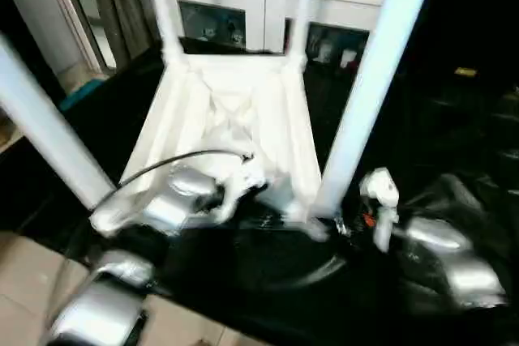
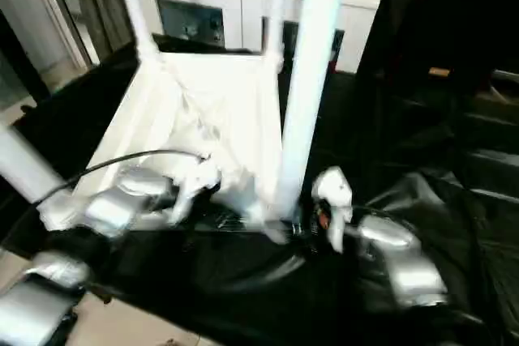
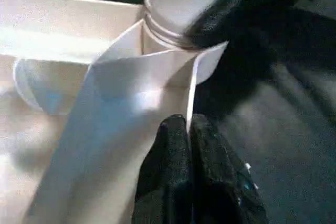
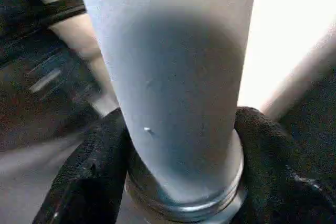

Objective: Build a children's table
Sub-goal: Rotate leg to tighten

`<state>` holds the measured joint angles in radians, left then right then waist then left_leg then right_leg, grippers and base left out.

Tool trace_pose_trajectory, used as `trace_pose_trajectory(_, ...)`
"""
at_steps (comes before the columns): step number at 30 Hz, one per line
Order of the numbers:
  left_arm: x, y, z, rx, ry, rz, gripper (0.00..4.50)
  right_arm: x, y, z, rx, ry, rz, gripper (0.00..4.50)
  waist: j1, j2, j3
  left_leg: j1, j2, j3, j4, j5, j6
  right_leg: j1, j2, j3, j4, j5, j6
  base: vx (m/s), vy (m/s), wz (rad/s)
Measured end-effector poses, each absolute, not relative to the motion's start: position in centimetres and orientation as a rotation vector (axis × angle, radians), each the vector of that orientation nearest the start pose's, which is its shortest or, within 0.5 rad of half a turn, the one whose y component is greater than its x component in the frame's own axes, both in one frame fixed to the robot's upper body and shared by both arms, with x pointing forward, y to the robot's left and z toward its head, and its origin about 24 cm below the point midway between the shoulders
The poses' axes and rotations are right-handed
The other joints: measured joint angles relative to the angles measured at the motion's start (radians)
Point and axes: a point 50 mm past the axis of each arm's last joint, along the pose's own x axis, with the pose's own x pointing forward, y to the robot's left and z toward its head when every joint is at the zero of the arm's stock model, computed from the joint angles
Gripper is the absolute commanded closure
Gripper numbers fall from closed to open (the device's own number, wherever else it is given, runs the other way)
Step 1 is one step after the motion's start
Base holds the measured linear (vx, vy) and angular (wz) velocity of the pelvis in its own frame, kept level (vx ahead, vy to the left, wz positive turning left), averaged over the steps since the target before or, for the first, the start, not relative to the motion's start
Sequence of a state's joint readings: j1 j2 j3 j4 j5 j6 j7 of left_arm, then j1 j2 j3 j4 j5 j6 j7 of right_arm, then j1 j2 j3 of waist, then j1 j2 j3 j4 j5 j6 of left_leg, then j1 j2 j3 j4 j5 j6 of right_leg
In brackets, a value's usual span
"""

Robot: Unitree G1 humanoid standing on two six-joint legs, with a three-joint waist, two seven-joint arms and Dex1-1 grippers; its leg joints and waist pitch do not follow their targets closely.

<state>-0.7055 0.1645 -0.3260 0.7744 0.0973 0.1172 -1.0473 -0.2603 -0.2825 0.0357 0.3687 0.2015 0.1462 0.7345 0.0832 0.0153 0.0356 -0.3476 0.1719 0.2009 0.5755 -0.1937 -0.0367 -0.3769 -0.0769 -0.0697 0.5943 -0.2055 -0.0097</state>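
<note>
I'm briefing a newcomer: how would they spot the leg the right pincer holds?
Find the upturned white table top on the black surface. Four white legs rise from its corners; this leg stands at the near right corner, the right pincer clamped round its base.

Your two forearms (image 1: 174, 200) are rounded silver shells. A black cable (image 1: 174, 160) arcs over the left one. The right wrist (image 1: 379, 192) carries a white housing with a small orange mark. Fingers (image 3: 178, 182) are matte black.
</note>
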Motion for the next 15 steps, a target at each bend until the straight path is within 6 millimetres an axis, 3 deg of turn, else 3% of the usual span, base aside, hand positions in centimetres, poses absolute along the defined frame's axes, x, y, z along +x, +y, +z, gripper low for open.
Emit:
trace_pose_trajectory(5, 33.2, 3.4, 3.8, 0.35, 0.448, -1.141, 4.5, 30.4, -15.9, 1.8, 0.056, 0.265, 0.382, 1.87, -0.02, 0.0, -0.001, 0.0, -0.001, 0.0, 0.003, 0.0, 0.0, 0.002, 0.0, 0.001, -0.007, 0.0, 0.001, 0.0, 0.0, 0.0)
trace_pose_trajectory(12, 33.1, 3.1, 3.7, 0.362, 0.431, -1.155, 4.5, 30.3, -15.9, 1.8, 0.042, 0.243, 0.357, 1.87, -0.023, 0.004, -0.003, -0.001, -0.001, 0.0, 0.002, 0.0, 0.0, 0.004, 0.0, 0.001, -0.009, 0.003, 0.001, 0.0, 0.0, 0.0)
trace_pose_trajectory(13, 33.1, 3.2, 3.8, 0.364, 0.43, -1.164, 4.5, 30.3, -16.0, 1.8, 0.04, 0.242, 0.365, 1.31, -0.023, 0.004, -0.003, -0.001, -0.001, 0.0, 0.002, 0.0, 0.0, 0.004, 0.0, 0.001, -0.009, 0.003, 0.001, 0.0, 0.0, 0.0)
trace_pose_trajectory(15, 33.1, 3.2, 3.8, 0.369, 0.426, -1.184, 4.5, 30.1, -16.3, 1.8, 0.026, 0.237, 0.399, 1.17, -0.022, 0.004, -0.003, -0.001, -0.001, 0.0, 0.001, 0.0, 0.0, 0.003, 0.0, 0.001, -0.009, 0.003, 0.001, 0.0, 0.0, 0.0)
